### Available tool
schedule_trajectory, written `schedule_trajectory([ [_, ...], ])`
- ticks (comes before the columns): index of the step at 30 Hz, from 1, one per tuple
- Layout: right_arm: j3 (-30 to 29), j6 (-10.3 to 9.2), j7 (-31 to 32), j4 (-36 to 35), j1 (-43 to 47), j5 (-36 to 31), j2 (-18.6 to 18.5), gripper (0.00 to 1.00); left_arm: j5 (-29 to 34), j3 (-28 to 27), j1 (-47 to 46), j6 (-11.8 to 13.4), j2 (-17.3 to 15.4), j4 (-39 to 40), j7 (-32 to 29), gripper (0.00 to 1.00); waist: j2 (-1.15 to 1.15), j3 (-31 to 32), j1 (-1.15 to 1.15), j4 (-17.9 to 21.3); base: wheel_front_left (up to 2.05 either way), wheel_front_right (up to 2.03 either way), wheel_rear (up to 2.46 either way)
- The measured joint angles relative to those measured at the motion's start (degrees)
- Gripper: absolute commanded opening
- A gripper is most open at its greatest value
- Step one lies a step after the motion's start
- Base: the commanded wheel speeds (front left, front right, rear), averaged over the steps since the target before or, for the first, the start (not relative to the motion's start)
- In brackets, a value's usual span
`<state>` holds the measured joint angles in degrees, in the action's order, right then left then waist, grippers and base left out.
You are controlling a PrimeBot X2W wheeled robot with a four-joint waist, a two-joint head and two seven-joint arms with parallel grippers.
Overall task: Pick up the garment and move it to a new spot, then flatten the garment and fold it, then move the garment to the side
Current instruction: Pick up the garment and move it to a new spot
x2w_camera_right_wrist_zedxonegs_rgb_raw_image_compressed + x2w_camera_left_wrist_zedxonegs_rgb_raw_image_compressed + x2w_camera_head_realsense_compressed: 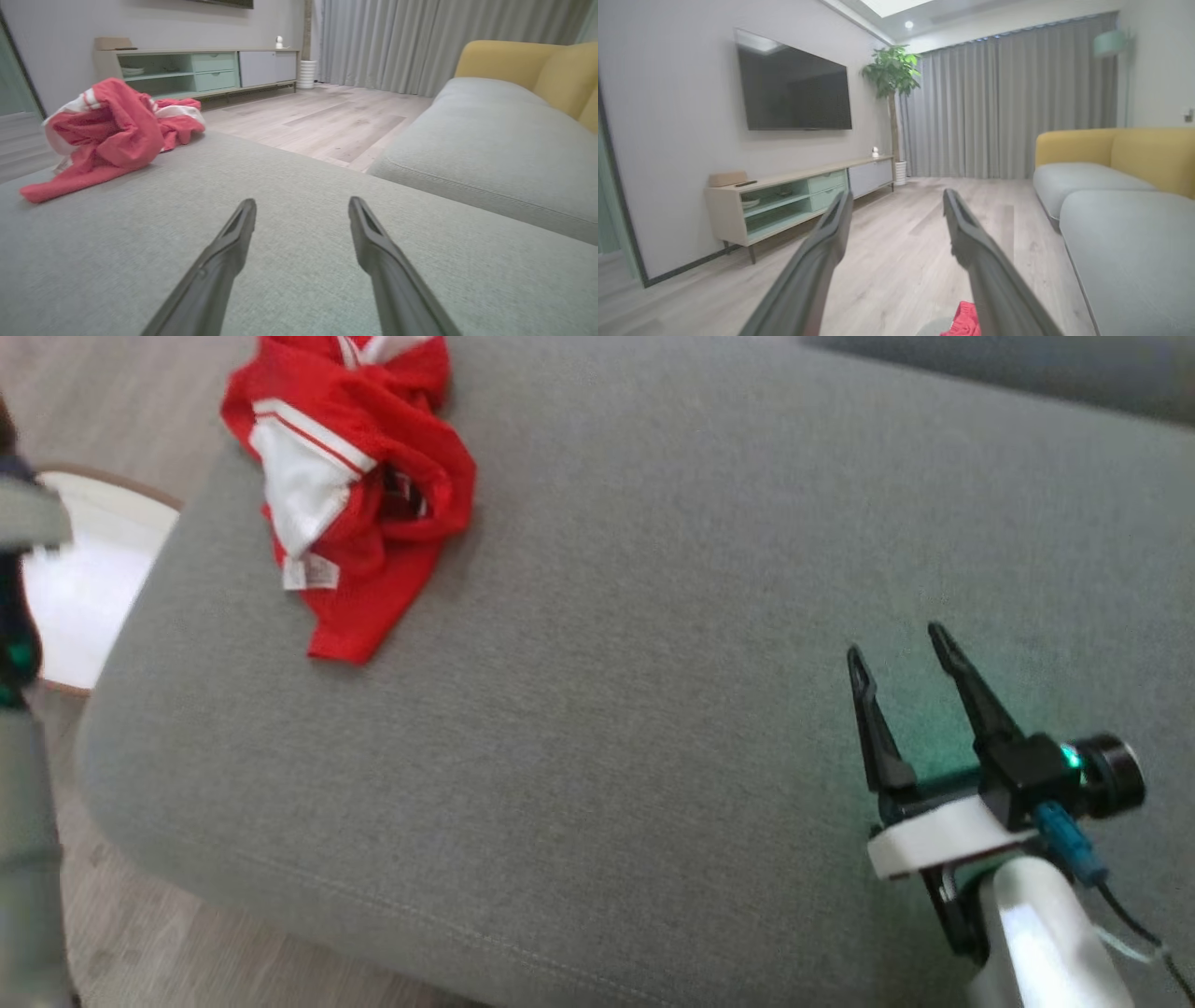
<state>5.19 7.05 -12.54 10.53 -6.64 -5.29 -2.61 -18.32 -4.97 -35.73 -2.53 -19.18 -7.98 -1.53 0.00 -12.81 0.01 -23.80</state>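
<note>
right gripper (894, 642): fingers spread wide with nothing between them, pointing over bare cushion (653, 728) at its near right part.
left gripper (896, 192): fingers spread wide and holding nothing, aimed level out across the room above the floor (901, 242).
garment (364, 495): red with white panels and stripes, crumpled in a heap at the far left corner of the cushion, one red flap trailing toward the near edge. it is well apart from the right gripper. in the left wrist view a scrap of it shows under the right-hand finger.
tag (311, 572): small white tag on the garment's near side, print too blurred to read.
neck patch (406, 495): dark patch inside the folds, maybe a label, no letters legible.
cushion cover: plain grey weave with a stitched seam along the near edge, no writing.
table (103, 569): round and white with a wood rim, on the floor left of the cushion.
sofa (509, 60): yellow back and grey seat, right of the cushion.
cabinet (794, 196): low, pale wood with green drawers, against the wall.
tv (794, 88): dark screen on the wall, no brand readable.
plant (892, 70): tall, in a white pot beside the grey curtain (1008, 102).
</note>
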Motion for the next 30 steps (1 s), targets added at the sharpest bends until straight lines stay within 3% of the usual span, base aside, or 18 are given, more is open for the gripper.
schedule_trajectory([
  [4, 0.4, 0.0, 1.2, -1.6, -2.5, -1.5, -0.2, 1.0, -0.5, 1.8, -8.0, -0.6, -0.2, -10.1, -4.9, 1.0, 0.0, -3.6, 0.0, 1.8, 0.0, 0.0, 0.0],
  [10, 0.2, 0.0, 3.0, -4.6, -4.0, -2.5, -2.0, 1.0, -3.6, 4.3, -11.9, -2.2, 2.2, -22.7, -10.4, 1.0, 0.0, -8.8, 0.01, 4.3, 0.0, 0.0, 0.0],
  [23, -0.8, 0.0, 5.0, -9.4, -4.1, -2.5, -4.1, 1.0, -8.9, 7.3, -14.4, -4.5, 5.9, -37.2, -12.0, 1.0, 0.0, -16.7, 0.0, 5.7, 0.0, 0.0, 0.0],
  [24, -0.7, 0.0, 5.0, -9.7, -4.1, -2.5, -4.1, 1.0, -9.2, 7.4, -14.7, -4.5, 5.9, -37.8, -12.0, 0.8, 0.0, -16.9, 0.0, 5.7, 0.0, 0.0, 0.0],
  [25, -0.6, 0.0, 5.0, -9.8, -4.2, -2.5, -4.1, 1.0, -9.5, 7.4, -15.0, -4.6, 6.0, -38.4, -12.0, 0.36, 0.0, -17.0, -0.01, 5.6, 0.0, 0.0, 0.0],
  [26, -0.5, 0.0, 5.0, -9.8, -4.3, -2.5, -4.1, 1.0, -9.7, 7.5, -15.2, -4.6, 5.9, -38.8, -12.0, 0.0, 0.0, -17.1, -0.01, 5.6, 0.0, 0.0, 0.0],
  [30, -0.4, 0.0, 4.9, -9.2, -4.4, -2.4, -4.1, 1.0, -9.9, 8.8, -16.0, -4.6, 5.8, -40.1, -9.4, 0.0, 0.0, -16.5, -0.01, 5.5, 0.0, 0.0, 0.0],
])
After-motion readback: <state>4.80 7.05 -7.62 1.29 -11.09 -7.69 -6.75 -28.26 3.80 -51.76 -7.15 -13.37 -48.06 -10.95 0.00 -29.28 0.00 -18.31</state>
